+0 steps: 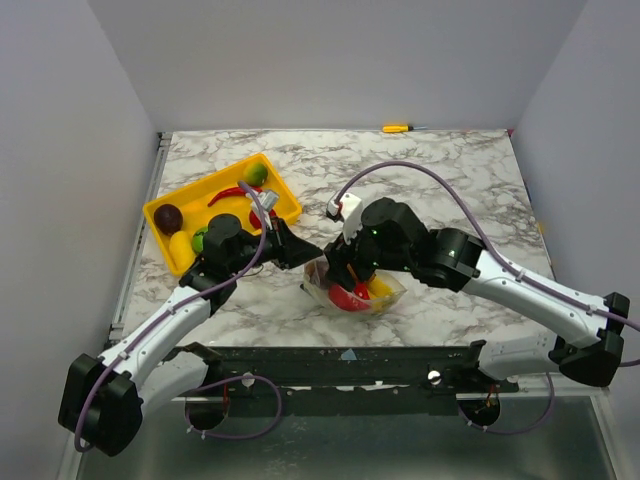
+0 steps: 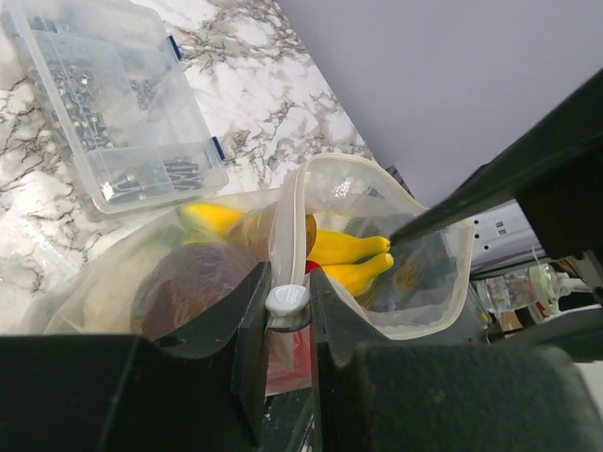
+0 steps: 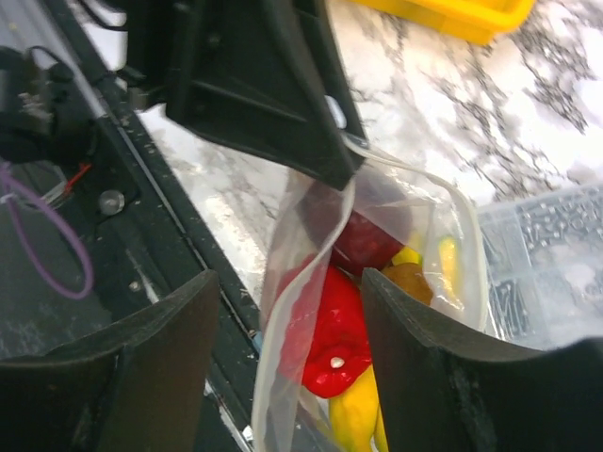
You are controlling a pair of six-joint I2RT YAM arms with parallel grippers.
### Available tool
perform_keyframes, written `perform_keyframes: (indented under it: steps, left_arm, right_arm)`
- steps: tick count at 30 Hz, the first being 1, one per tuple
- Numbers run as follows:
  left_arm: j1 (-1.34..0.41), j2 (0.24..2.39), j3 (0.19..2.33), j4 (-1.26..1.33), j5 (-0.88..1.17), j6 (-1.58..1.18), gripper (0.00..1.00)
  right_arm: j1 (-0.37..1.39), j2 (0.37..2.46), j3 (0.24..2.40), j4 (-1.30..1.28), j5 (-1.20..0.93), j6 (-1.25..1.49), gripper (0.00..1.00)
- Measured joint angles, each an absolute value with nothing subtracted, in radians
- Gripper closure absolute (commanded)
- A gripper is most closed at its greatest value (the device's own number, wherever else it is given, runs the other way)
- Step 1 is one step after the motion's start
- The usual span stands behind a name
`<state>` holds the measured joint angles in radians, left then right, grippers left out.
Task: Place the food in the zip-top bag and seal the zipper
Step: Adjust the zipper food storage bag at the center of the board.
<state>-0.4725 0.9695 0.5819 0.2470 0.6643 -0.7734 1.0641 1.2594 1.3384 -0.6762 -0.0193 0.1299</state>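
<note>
The zip-top bag [image 1: 318,288] lies near the table's front edge, between my two grippers. Through its clear wall show red [image 3: 339,330], yellow [image 2: 349,250] and dark purple [image 2: 188,282] food. My left gripper [image 2: 287,282] is shut on the zipper [image 2: 287,226] at one end of the rim, with a white tab [image 2: 287,299] between its jaws. The rim loops open beyond it. My right gripper [image 3: 287,282] stands open astride the bag's other side, with loose film between its fingers. More food, a green piece [image 1: 256,173] among it, lies in the yellow tray [image 1: 283,190].
A clear lidded box [image 2: 122,104] of small metal parts sits on the marble just behind the bag. A yellow-handled tool [image 1: 397,128] lies at the table's back edge. The black frame rail [image 3: 141,217] runs right beside the bag.
</note>
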Motion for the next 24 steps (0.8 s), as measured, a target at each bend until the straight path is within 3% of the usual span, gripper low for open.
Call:
perform_keyframes:
  steps: [5, 18, 19, 21, 23, 24]
  left_arm:
    - [-0.474, 0.978, 0.583, 0.245, 0.664, -0.794, 1.00]
    - [-0.480, 0.978, 0.614, 0.241, 0.664, -0.828, 1.00]
    - [-0.480, 0.978, 0.614, 0.240, 0.664, -0.831, 1.00]
    - [-0.480, 0.978, 0.614, 0.239, 0.664, -0.832, 1.00]
    - [-0.480, 0.979, 0.614, 0.239, 0.664, -0.832, 1.00]
    - [-0.480, 0.981, 0.615, 0.239, 0.665, -0.831, 1.00]
  right_arm:
    - [1.067, 1.291, 1.301, -0.688, 0.076, 0.130, 0.44]
    - [1.139, 1.292, 1.231, -0.706, 0.173, 0.130, 0.48]
    - [1.139, 1.291, 1.231, -0.706, 0.183, 0.130, 0.53]
    - [1.140, 1.288, 1.230, -0.706, 0.210, 0.130, 0.71]
    - [1.140, 1.280, 1.229, -0.706, 0.257, 0.130, 0.95]
    - [1.140, 1.275, 1.229, -0.705, 0.290, 0.132, 0.99]
